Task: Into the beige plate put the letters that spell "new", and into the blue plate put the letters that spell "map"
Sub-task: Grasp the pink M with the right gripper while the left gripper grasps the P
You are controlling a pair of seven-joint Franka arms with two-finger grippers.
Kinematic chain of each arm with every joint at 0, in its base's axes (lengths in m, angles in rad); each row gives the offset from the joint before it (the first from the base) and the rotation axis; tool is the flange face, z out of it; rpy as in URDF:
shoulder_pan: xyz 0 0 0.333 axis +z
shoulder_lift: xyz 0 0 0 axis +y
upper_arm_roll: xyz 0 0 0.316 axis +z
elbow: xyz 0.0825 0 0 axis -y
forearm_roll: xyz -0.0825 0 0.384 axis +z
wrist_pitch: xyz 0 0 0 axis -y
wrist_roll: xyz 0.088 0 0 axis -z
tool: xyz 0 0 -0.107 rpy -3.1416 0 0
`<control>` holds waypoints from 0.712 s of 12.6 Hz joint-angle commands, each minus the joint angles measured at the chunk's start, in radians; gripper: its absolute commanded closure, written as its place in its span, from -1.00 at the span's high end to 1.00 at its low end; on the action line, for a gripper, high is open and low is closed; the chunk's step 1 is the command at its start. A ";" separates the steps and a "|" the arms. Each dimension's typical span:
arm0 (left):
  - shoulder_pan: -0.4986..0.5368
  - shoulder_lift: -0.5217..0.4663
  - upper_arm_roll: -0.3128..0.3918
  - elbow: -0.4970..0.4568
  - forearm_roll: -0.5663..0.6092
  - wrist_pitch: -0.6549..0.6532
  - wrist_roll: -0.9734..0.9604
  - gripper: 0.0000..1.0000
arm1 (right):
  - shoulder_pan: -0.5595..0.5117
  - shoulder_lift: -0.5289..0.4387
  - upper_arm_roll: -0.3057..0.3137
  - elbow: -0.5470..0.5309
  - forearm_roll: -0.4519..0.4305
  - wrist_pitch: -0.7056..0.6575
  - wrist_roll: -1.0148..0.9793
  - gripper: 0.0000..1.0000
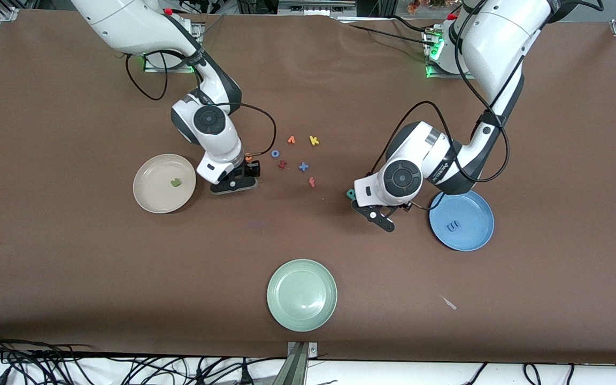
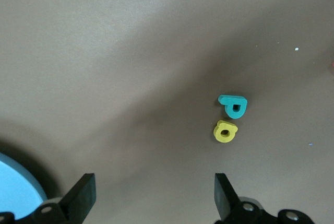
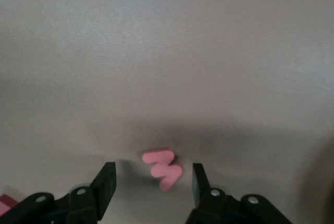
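- Beside the blue plate [image 1: 462, 220], we see the left gripper [image 2: 152, 195] spread wide, empty, near p [image 2: 233, 106] and a [image 2: 225, 131]
- Right gripper [image 3: 152, 182], half-open, straddles the w [image 3: 163, 167] without gripping

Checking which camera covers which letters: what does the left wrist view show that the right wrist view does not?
Only the left wrist view shows the teal p and yellow a lying close together on the table, plus the blue plate at its edge. Only the right wrist view shows a pink-looking w between the right tool's open fingers. Both show brown tabletop and an open tool; the left tool holds nothing.
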 commanded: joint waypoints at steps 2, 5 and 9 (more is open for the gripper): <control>0.000 0.022 0.004 0.007 -0.012 0.068 -0.009 1.00 | 0.004 0.012 -0.014 0.013 -0.059 0.020 0.011 0.35; 0.001 0.021 0.004 0.007 -0.015 0.069 -0.008 1.00 | 0.004 0.012 -0.023 0.009 -0.105 0.034 0.000 0.40; 0.001 0.019 0.004 0.005 -0.015 0.066 -0.002 1.00 | 0.003 0.012 -0.034 -0.063 -0.105 0.120 0.007 0.42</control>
